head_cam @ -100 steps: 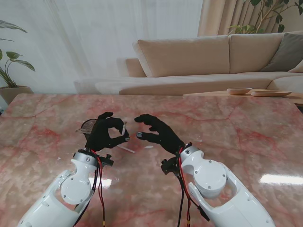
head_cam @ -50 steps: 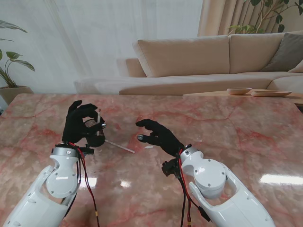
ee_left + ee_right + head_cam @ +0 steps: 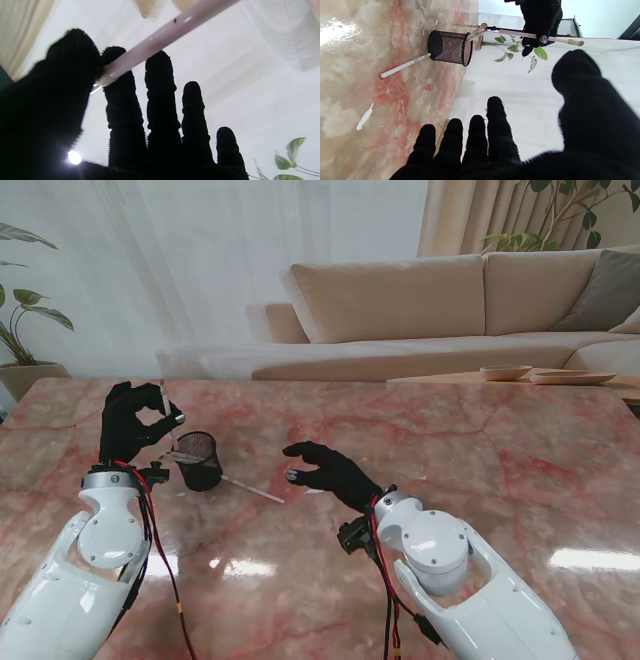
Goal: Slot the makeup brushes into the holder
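Stand view: one black mesh holder [image 3: 199,460] stands on the marble table [image 3: 520,450]; the left hand [image 3: 128,423], at its 10 o'clock, pinches one pale brush [image 3: 164,398] held upright. One more brush [image 3: 252,489] lies flat at the holder's 4 o'clock. The right hand [image 3: 325,469] hovers with fingers apart, holding nothing. Left wrist view: thumb and fingers [image 3: 119,82] clamp the brush handle. Right wrist view: two handles [image 3: 477,32] protrude from the holder.

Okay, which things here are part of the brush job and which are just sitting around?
Part of the job:
- left hand, shut on a brush
- mesh holder with brushes in it
- brush on the table beside the holder
- right hand, open

Just around:
- sofa
- plant
- bowls on the side table
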You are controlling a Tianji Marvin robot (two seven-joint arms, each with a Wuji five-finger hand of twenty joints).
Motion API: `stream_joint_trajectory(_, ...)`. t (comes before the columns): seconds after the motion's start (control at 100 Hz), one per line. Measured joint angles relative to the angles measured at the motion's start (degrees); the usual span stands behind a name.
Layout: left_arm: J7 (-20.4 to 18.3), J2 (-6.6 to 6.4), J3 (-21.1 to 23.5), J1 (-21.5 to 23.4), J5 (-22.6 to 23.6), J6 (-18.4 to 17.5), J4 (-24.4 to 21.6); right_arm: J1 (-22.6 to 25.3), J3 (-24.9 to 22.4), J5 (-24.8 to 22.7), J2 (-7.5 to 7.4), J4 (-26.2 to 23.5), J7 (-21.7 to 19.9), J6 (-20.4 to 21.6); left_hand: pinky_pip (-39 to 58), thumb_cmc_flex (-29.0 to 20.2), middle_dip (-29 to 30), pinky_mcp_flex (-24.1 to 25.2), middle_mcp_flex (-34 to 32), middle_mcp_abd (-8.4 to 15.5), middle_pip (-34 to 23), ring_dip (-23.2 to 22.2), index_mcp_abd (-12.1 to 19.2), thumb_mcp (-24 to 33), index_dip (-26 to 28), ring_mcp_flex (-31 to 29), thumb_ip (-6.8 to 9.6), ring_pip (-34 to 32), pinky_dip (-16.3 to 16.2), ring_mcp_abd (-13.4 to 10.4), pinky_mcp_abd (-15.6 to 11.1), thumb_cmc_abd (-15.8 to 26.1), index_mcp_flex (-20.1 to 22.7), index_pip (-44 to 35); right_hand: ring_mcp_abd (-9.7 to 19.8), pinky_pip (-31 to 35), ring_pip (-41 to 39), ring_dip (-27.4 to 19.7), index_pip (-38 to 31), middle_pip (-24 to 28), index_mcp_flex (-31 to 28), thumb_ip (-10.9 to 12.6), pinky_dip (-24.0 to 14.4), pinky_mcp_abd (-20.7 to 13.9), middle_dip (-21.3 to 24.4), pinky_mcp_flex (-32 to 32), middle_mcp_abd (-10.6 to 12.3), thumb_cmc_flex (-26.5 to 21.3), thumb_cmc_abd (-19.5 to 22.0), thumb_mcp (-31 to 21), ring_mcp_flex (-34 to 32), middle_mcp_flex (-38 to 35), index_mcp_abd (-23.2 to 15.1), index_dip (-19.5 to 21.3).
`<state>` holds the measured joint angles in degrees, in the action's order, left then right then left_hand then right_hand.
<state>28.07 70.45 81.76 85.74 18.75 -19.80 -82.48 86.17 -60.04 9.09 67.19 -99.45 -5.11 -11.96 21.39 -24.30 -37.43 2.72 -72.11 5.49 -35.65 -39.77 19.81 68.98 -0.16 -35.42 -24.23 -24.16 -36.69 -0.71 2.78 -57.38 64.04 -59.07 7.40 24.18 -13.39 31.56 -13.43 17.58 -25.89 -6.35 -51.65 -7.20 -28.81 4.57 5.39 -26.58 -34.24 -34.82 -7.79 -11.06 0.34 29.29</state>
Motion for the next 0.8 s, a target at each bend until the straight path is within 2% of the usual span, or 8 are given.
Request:
stream_joint_trajectory(0.19, 1.10, 0.95, -1.41, -3.73, -1.58, 0.39, 6.61, -0.65, 0.41, 0.26, 0.11, 0.76, -0.38, -1.31, -0.02, 0.00, 0.04, 0.00, 0.00, 0.01, 0.01, 0.10, 0.01, 0.00, 0.03, 0.00, 0.00, 0.00, -0.07, 0.00, -0.01, 0.00, 0.00, -0.07, -0.03, -0.03, 0.25, 0.00, 0.00, 0.00, 0.13, 0.04, 0.22, 0.00, 0.00, 0.00, -0.02, 0.00, 0.61, 0.00, 0.80, 0.00, -0.03, 0.00)
stream_joint_trajectory(0.8, 2.11, 1.96, -4.82, -10.03, -4.13, 2.03, 15.05, -1.29, 0.60, 1.50, 0.40, 2.49, -0.82, -2.70, -1.32, 0.00, 0.05, 0.00, -0.01, 0.12, 0.05, 0.30, 0.08, 0.00, 0.45, 1.01, 0.00, 0.02, -0.91, 0.00, -1.08, 0.00, 0.00, -0.09, -0.04, -0.07, 0.66, 0.00, 0.00, 0.00, 0.15, 0.05, 0.22, 0.00, 0.00, 0.00, -0.03, -0.02, 1.34, -0.69, 0.80, 0.01, -0.10, 0.00)
